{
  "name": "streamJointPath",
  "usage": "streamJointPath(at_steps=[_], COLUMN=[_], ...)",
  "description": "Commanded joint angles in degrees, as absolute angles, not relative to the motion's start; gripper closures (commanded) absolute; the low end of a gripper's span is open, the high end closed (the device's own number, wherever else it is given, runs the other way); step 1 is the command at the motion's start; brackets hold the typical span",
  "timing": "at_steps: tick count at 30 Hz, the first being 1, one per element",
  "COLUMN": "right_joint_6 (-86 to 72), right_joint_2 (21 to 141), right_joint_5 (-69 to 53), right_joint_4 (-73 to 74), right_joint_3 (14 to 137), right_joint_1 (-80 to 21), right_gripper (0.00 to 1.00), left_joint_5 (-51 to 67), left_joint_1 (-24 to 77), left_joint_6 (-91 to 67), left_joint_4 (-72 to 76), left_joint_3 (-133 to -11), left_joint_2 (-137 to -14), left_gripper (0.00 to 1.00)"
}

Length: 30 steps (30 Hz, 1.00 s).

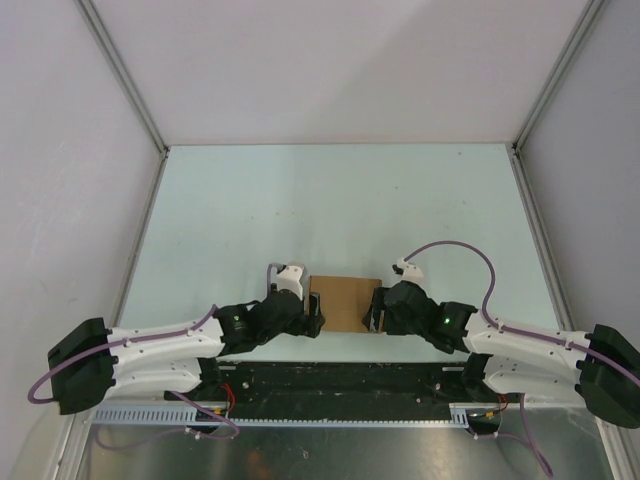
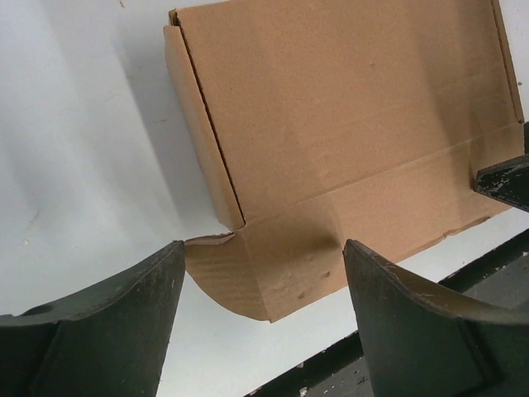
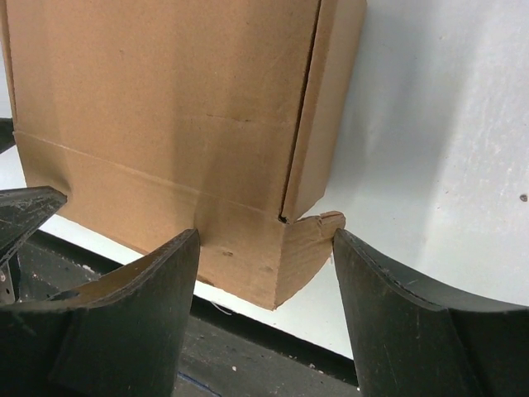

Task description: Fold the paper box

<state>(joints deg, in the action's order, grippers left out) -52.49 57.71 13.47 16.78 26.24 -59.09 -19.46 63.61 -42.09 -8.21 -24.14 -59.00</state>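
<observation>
Between the two grippers: the paper box (image 1: pixel 345 303) is sitting on the pale table (image 1: pixel 300 200), close to the near edge, and it is looking mostly folded up already.
Long side of the box: it is running left to right, from one gripper to the other.
Left gripper (image 1: pixel 312 318): it is waiting just beside the left end of the box, with its fingers spread wide and pinching nothing.
Left wrist view: the box (image 2: pixel 347 124) is lying ahead of the left gripper (image 2: pixel 264 248), and a loose left tab (image 2: pixel 235 281) at the near corner is sticking out into the gap between the fingers.
Right gripper (image 1: pixel 376 310): it is waiting just beside the right end, with its fingers spread too and holding nothing.
Right wrist view: the box (image 3: pixel 165 99) is lying ahead of the right gripper (image 3: pixel 266 236), and a loose right tab (image 3: pixel 310 240) is poking out between its fingers.
Nearer arm: neither one, I am guessing, as both are sitting about as close.
Next move: each loose tab is pointing toward the fingers beside it, so I am thinking each gripper needs to tuck in its own corner.
In the way: nothing is lying between the fingers and the box, but the black rail (image 1: pixel 340 375) is running just beside the box's near edge, so room is looking tight on that side.
</observation>
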Motion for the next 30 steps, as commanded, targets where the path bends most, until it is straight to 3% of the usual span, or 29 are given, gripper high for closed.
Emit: streamJointPath(at_steps=[1,30], right_joint_6=[-52.9,-54.3], right_joint_2=[57.6,55.5], right_joint_5=[13.1,10.3], right_joint_4=[14.2,11.4], right_joint_3=[25.9,25.1], right_joint_1=[-59.5,-59.4], right_gripper=[0.30,0.37], left_joint_5=[-19.0,-14.5], left_joint_1=[64.1,64.2], left_joint_6=[-43.5,-44.7], left_joint_4=[-7.8,-5.4], left_joint_3=[-25.8,-25.8], left_joint_2=[-59.0,-58.1], left_gripper=[0.18,0.37])
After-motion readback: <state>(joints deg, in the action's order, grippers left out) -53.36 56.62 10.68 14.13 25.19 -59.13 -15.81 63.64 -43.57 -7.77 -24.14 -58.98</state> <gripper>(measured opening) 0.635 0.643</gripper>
